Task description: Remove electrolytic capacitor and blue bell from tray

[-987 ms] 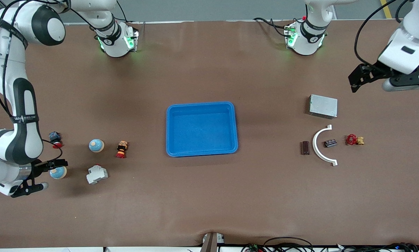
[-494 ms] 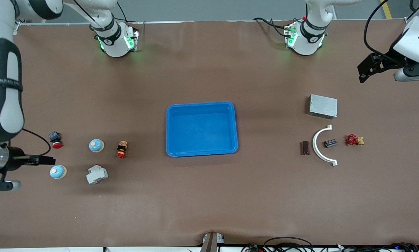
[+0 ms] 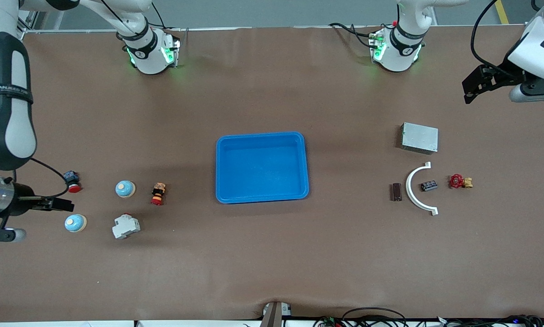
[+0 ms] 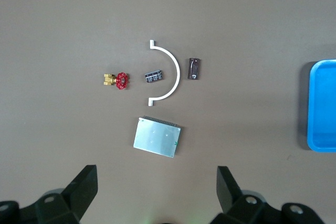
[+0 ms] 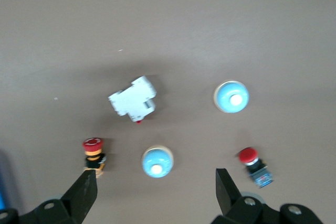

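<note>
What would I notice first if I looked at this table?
The bright blue tray in the middle of the brown table jumps out first, and nothing is in it. Toward the right arm's end sit two round blue bells among small red-topped buttons, with the open right gripper well above them. Toward the left arm's end a white curved piece bends around a small dark capacitor, and the open left gripper hangs high above that end.

capacitor (image 3: 428,185) inside bracket (image 3: 416,188); tray (image 3: 262,136) mid-table
</note>
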Robot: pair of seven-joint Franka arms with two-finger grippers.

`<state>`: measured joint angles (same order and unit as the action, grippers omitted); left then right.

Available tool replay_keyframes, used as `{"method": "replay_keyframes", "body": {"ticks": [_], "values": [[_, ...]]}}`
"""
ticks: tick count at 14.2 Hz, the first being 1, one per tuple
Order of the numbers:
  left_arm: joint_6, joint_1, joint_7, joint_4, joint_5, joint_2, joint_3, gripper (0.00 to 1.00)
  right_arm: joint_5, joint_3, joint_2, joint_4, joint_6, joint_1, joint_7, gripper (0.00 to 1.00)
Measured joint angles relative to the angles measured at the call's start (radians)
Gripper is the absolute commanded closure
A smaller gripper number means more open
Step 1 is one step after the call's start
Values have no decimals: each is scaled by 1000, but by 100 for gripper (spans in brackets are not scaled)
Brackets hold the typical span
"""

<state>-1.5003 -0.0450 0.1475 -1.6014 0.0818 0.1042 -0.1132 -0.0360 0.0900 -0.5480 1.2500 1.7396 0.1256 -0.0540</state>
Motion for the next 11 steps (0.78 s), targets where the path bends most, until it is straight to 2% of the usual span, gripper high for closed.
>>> {"method": "replay_keyframes", "body": {"ticks": [2,4,7,11], "values": [[10,0,0,4,0,0,0,0,15,4,37,33,0,-49,-92,0],[12,0,0,5,0,0,0,0,71,4,72,62,0,-93,-174,0],[15,-4,0,5,0,1,0,0,91,4,102,80,-4,-118,-203,0],[38,-6,-3,7,0,3,-4,0,4,4,166,77,-60,-124,-128,0]]}}
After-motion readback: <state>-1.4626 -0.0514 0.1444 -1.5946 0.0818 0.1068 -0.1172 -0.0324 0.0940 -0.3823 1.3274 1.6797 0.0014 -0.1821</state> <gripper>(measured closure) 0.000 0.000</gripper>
